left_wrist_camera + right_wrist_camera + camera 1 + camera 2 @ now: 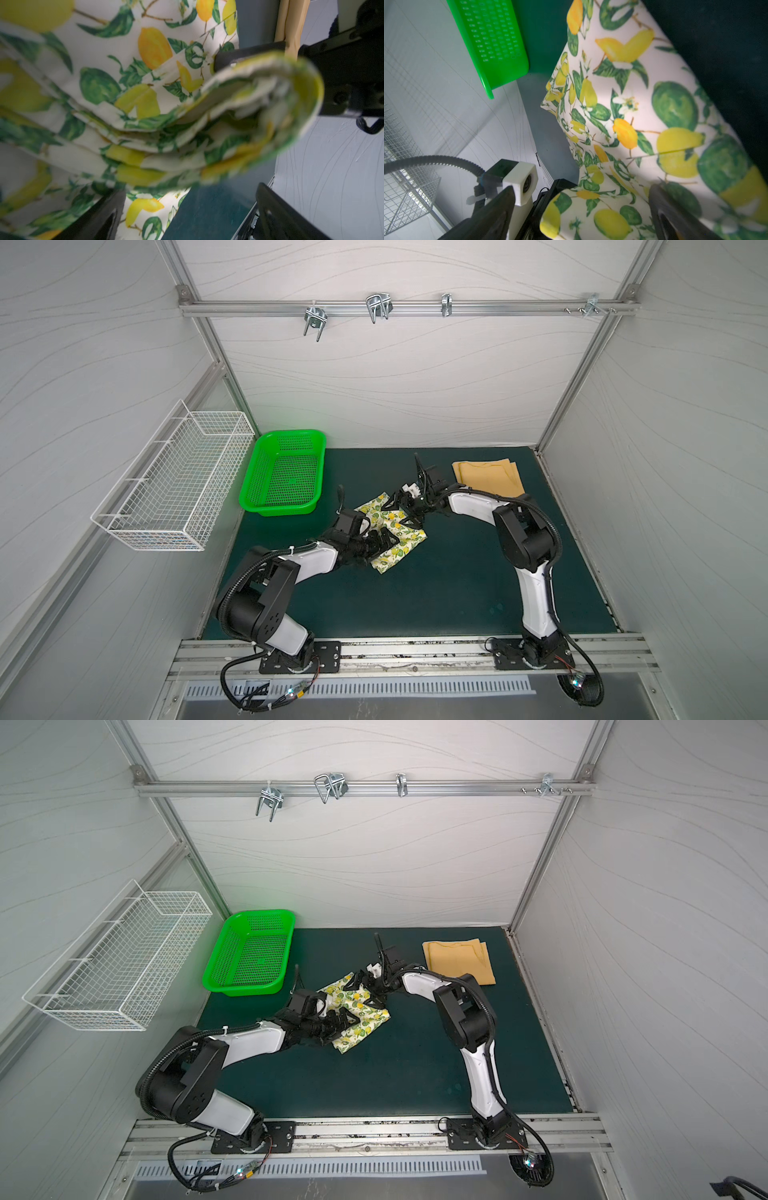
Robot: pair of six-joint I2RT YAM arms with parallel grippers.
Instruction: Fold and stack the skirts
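Two skirts on the dark green tabletop, lying apart and unstacked.

Lemon skirt: cream cloth printed with yellow lemons and green leaves. It lies near the middle of the tabletop in both top views, set askew and folded over on itself into an uneven bundle. In the left wrist view the lemon skirt shows several stacked layers, with one thick rolled edge raised.

Mustard skirt: plain cloth, folded flat into a rough rectangle with offset layer edges. It sits at the far right of the tabletop.
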